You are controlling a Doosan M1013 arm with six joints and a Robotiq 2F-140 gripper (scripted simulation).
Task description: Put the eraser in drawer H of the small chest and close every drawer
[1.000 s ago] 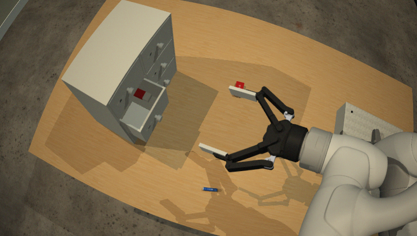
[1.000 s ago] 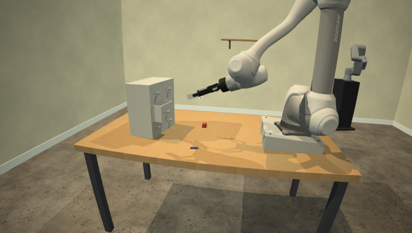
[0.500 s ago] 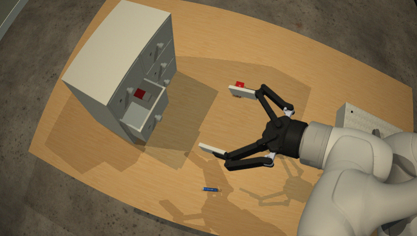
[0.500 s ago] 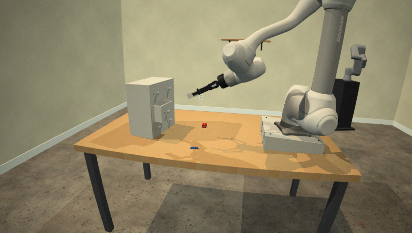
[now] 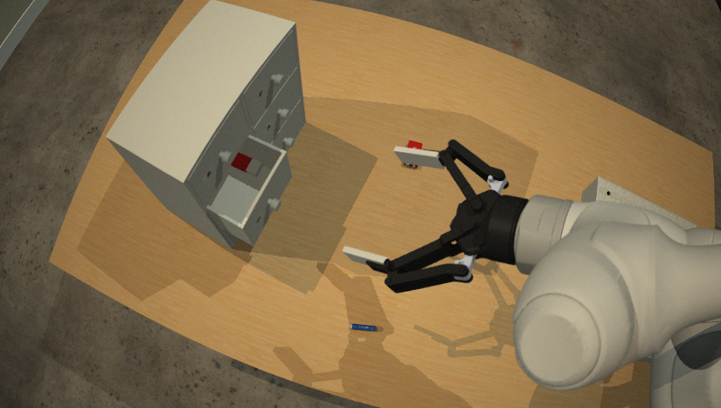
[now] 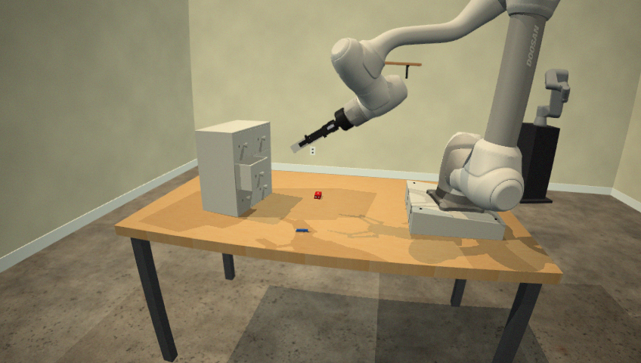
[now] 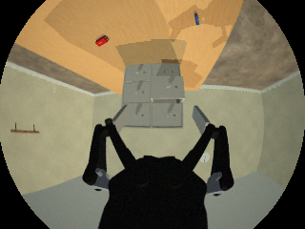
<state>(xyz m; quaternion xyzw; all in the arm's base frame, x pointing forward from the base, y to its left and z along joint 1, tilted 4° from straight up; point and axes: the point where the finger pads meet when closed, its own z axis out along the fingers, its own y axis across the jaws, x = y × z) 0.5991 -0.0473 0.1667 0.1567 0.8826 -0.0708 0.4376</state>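
The small grey chest [image 5: 192,86] [image 6: 218,171] stands at the table's left end. One drawer [image 5: 263,194] [image 6: 249,172] in its middle row is pulled partway out. A red and grey block, the eraser [image 5: 245,162], lies inside at the back of that drawer. The other drawers look pushed in. I cannot read the drawer marks. My gripper [image 5: 379,201] [image 6: 296,144] [image 7: 160,111] is open and empty. It hangs in the air a good way in front of the chest, pointing at its front.
A small red thing [image 5: 414,144] [image 6: 317,194] [image 7: 101,41] lies on the table, partly hidden by one finger in the top view. A small blue stick [image 5: 363,327] [image 6: 301,230] [image 7: 196,18] lies near the front edge. The robot's base block [image 5: 607,192] [image 6: 450,222] stands at the right.
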